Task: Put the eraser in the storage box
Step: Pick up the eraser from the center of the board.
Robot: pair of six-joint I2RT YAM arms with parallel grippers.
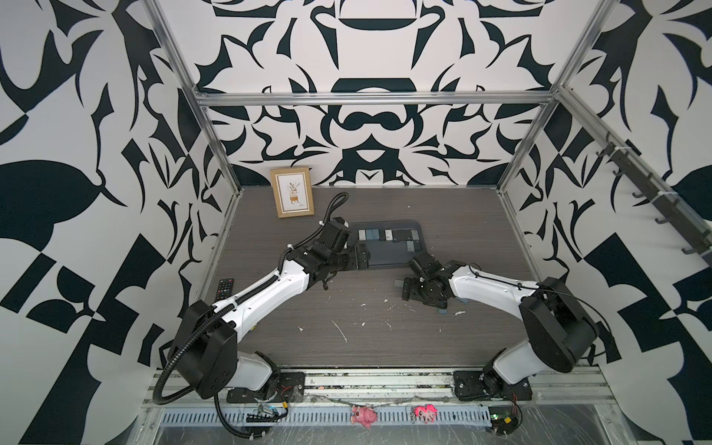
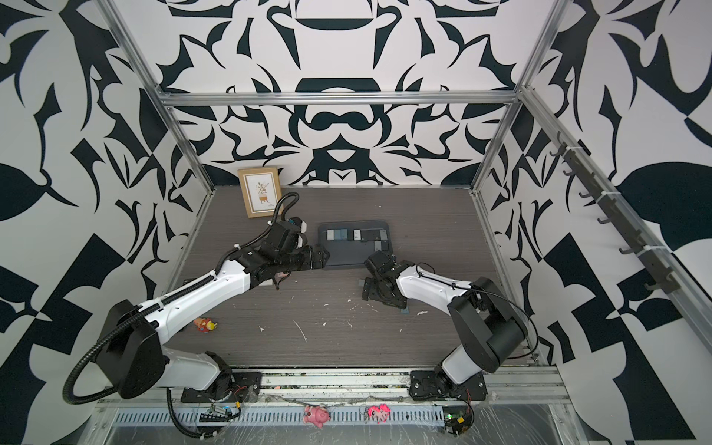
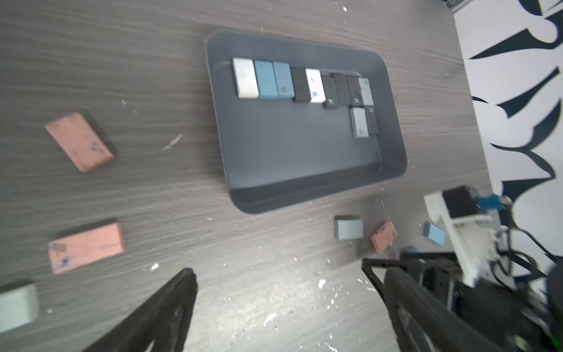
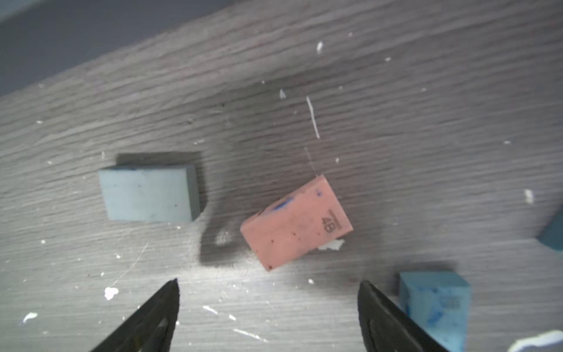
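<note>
The right gripper (image 4: 268, 285) is hanging low over the table (image 4: 396, 122), its fingers standing wide apart w/ nothing btw them. It's pointing at the pink eraser (image 4: 297, 224), which is lying flat on the table, turned a bit crooked, "4B" facing up. Prob. the gripper is sitting there b/c this one looks like the next pick. A grey eraser (image 4: 149, 195) is lying near it on one side. A blue eraser (image 4: 434, 300) is sitting just beside one finger, so a grab could be bumping it.

The left gripper (image 3: 277, 268) is wide open & empty too, hovering by a corner of the storage box (image 3: 289, 152). I think it's waiting there to keep out of the way.

The box is lying flat, & a row of erasers (image 3: 301, 82) is sitting packed side by side along one long wall. That's prob. leaving room, as most of the floor is showing bare. The pink eraser is lying outside the box, near it but not touching.

Two more pink erasers (image 3: 79, 141) are lying loose. The table is looking like grey wood, w/ white crumbs all over. Black-&-white shapes are covering the walls, & shiny metal bars (image 1: 370, 98) are framing the space. A picture frame (image 1: 291, 191) is leaning at the back & a remote (image 1: 224, 289) is lying by the left edge.
</note>
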